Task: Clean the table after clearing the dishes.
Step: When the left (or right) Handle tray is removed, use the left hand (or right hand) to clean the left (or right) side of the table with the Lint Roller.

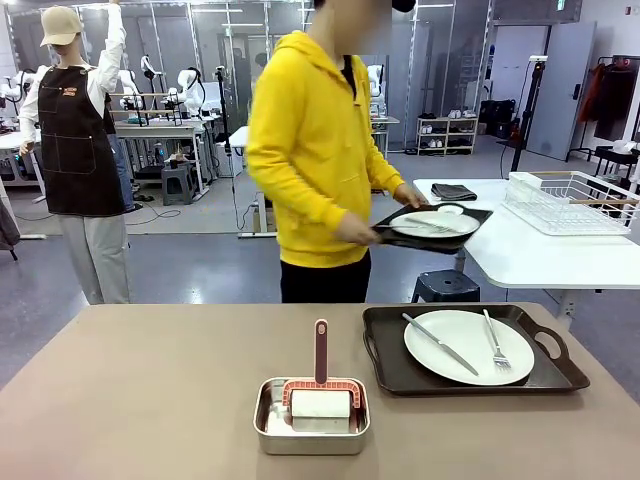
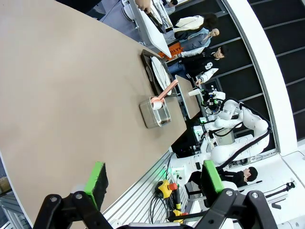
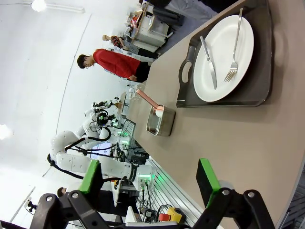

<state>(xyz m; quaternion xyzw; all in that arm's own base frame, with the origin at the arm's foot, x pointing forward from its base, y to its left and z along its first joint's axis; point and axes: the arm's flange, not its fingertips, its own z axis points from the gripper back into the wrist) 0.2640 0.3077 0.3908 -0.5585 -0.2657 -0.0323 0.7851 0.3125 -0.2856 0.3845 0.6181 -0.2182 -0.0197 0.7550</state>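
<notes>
The beige-brown table [image 1: 150, 400] carries one dark tray [image 1: 390, 372] at its right, with a white plate [image 1: 465, 348], a knife [image 1: 440, 343] and a fork [image 1: 495, 340] on it. Beyond the far edge a person in a yellow hoodie holds a second dark tray [image 1: 430, 244] with a plate [image 1: 435, 223] in the air, beside the white side table. My left gripper [image 2: 155, 179] is open over the table's near edge, with nothing between its pads. My right gripper [image 3: 148, 176] is open too, and the tray [image 3: 262, 71] and plate [image 3: 224, 52] lie well ahead of it.
A small steel pan [image 1: 312, 420] holding a pink-handled cleaning tool [image 1: 320, 350] stands at the front middle; it also appears as the pan [image 2: 155, 113] and the pan [image 3: 159, 121]. The white side table [image 1: 520, 255] at back right carries a wire rack [image 1: 570, 200] and a dark cloth [image 1: 453, 191].
</notes>
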